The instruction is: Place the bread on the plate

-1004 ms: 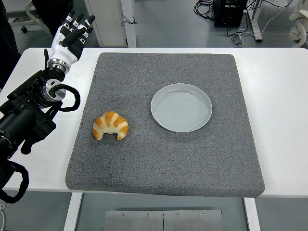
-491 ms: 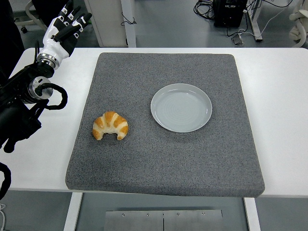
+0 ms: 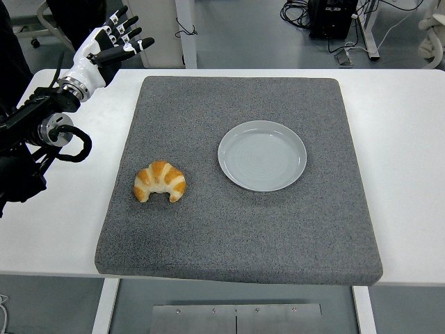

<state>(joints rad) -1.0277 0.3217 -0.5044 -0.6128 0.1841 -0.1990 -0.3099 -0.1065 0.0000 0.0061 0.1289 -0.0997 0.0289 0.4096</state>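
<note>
Golden-brown bread (image 3: 160,181) lies on the grey mat (image 3: 236,229), left of the plate (image 3: 262,155) and apart from it — long axis roughly crosswise. Left robot hand (image 3: 111,45), fingers spread and empty, hovers well beyond the bread, off the mat's far-left corner — the only arm near.

bright, even light is falling from overhead, and nothing is looking dim. the white table (image 3: 407,174) is glowing close to overexposed, its surface detail washing out toward 3 o'clock. the grey mat (image 3: 236,229) is showing crisp grain, so focus is holding sharp across the middle. the plate (image 3: 262,155) is carrying a soft sheen without hard glare. the croissant (image 3: 160,181) is casting only a faint, short shadow toward 6 o'clock. the table edge is bowing slightly at 12 o'clock.
</note>
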